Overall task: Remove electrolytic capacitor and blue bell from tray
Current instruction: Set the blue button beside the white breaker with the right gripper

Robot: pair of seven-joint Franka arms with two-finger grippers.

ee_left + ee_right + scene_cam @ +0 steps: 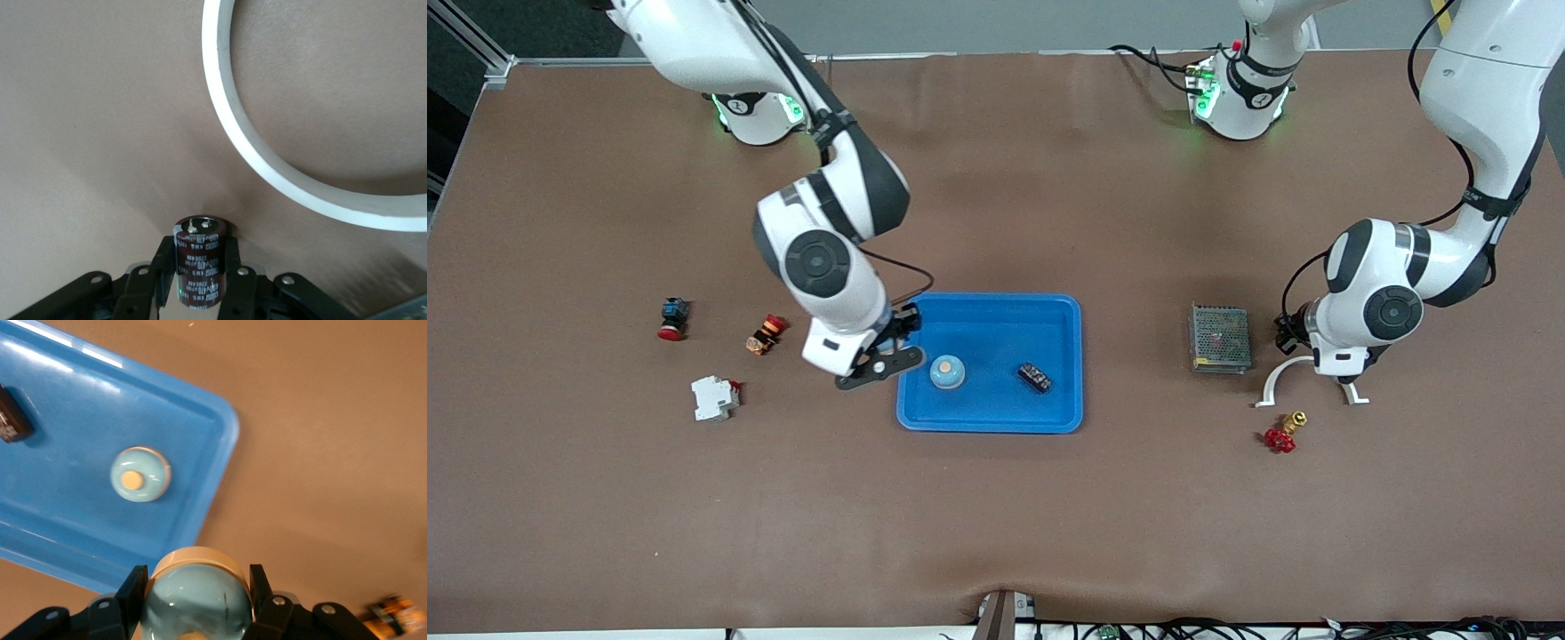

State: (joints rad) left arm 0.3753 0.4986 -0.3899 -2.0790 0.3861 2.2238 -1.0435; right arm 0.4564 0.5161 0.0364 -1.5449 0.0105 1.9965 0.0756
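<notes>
**Both arms gripping their parts, neither placed yet**

Currently the right gripper [195, 603] is clamping a pale blue bell [197, 597], fingers closed on either side of its dome. It is hanging over the table just beside the blue tray [1072, 364], at the tray's edge toward the right arm's end of the table. The held bell is mostly hidden under the wrist in the front view; only the right wrist view is showing it clearly.

A second bell [947, 372], same pale blue with a tan button, is sitting inside the tray, near the edge closest to the right gripper. A small black component [1035, 378] is lying in the tray too, toward the left arm's end, apart from that bell.

The left gripper [195, 283] is squeezing a dark brown capacitor [198, 270], fingers closed on its sides, terminals pointing away from the wrist. It is hovering over bare table above a white curved bracket [1285, 378], between the metal mesh-covered box [1220, 338] and the red valve [1282, 436].

Toward the right arm's end, loose parts are sitting on the table: a red-capped push button [672, 318], an orange-and-red button [766, 333], and a white breaker [713, 397], all well apart from the tray
</notes>
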